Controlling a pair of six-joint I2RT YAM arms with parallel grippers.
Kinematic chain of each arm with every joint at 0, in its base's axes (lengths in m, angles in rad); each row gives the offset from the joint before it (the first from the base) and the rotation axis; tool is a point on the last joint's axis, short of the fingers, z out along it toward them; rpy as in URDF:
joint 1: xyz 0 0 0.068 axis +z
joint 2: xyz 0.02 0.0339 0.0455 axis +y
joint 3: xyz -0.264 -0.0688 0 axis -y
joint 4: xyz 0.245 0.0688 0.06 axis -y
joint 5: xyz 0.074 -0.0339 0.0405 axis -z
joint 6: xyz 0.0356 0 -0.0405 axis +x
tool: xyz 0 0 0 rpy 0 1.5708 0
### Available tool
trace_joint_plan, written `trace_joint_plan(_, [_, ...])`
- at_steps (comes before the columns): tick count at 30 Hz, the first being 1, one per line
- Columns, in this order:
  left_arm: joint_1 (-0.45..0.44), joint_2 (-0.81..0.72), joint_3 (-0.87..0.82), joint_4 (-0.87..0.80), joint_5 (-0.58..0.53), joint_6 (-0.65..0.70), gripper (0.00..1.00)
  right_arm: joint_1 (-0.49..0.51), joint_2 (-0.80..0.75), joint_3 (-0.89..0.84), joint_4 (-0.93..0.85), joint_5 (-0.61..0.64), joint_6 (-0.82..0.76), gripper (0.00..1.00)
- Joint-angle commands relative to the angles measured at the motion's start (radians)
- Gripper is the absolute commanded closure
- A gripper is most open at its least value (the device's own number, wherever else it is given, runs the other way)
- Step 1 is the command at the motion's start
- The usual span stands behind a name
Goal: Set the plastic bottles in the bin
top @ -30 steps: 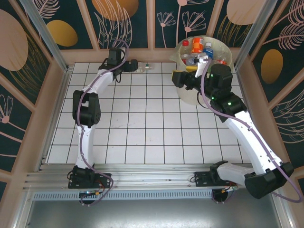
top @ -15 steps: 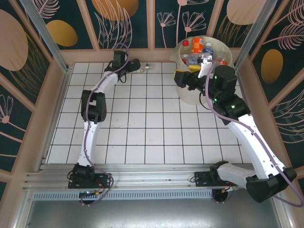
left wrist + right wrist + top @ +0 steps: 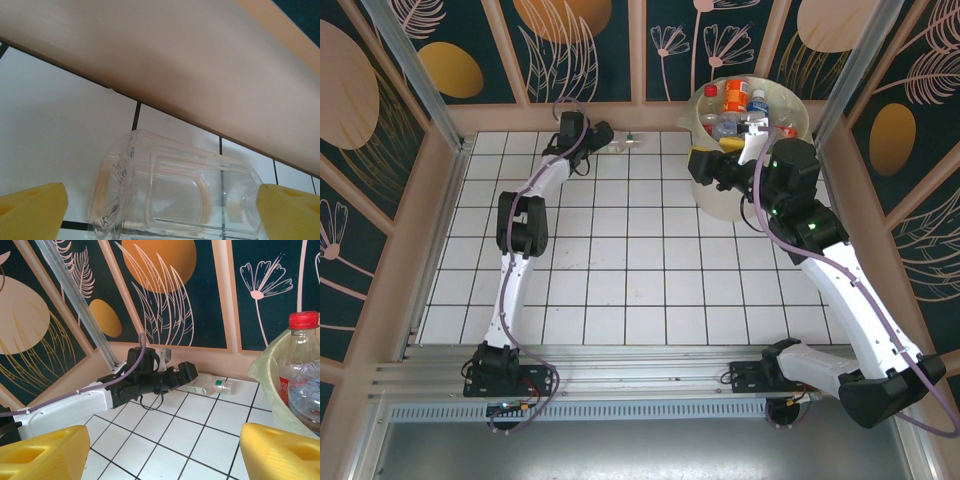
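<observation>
A clear, label-less plastic bottle [image 3: 175, 192] lies on its side on the white tiles against the peach back wall. It rests between the two yellow fingertips [image 3: 32, 210] of my left gripper [image 3: 160, 212], which is open around it. From above, the left gripper [image 3: 607, 133] is stretched to the back wall, with the bottle [image 3: 628, 140] at its tip. The right wrist view shows that bottle [image 3: 207, 386] with a green cap. My right gripper [image 3: 162, 452] is open and empty beside the cream bin [image 3: 802, 118]. The bin holds several bottles [image 3: 735, 97].
The peach back wall [image 3: 200, 65] runs directly behind the lying bottle. A metal frame post [image 3: 75, 295] stands at the back left corner. The bin's bag-lined rim [image 3: 265, 365] is close on the right of my right gripper, with a red-capped bottle [image 3: 304, 320] standing above it.
The left arm has stretched farther toward the back wall, bringing its gripper up to the lying bottle. The right arm has shifted slightly right beside the bin.
</observation>
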Motion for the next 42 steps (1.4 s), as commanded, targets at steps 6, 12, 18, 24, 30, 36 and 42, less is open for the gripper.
trace_joint_plan(6, [0.007, 0.038, 0.021, 0.057, 0.06, -0.004, 0.19, 0.008, -0.02, -0.014, 0.006, 0.013, 0.004, 0.21])
trace_joint_plan(12, [0.009, 0.038, 0.01, 0.08, 0.142, 0.06, 0.2, 0.008, -0.02, -0.016, -0.002, 0.015, 0.003, 0.21])
trace_joint_plan(18, [0.017, 0.042, 0.013, 0.065, 0.21, 0.13, 0.21, 0.008, -0.023, -0.017, -0.009, 0.017, 0.001, 0.21])
trace_joint_plan(24, [0.02, 0.049, 0.013, 0.038, 0.224, 0.138, 0.27, 0.008, -0.022, -0.017, -0.002, 0.011, 0.007, 0.21])
trace_joint_plan(30, [0.02, 0.032, -0.021, 0.03, 0.288, 0.134, 0.32, 0.009, -0.022, -0.018, -0.004, 0.014, 0.008, 0.21])
trace_joint_plan(36, [0.011, -0.111, -0.254, 0.104, 0.321, 0.131, 0.34, 0.008, -0.018, -0.025, 0.005, 0.013, 0.01, 0.21])
trace_joint_plan(42, [-0.019, -0.227, -0.416, 0.145, 0.373, 0.177, 0.35, 0.008, -0.017, -0.033, 0.006, 0.014, 0.007, 0.21])
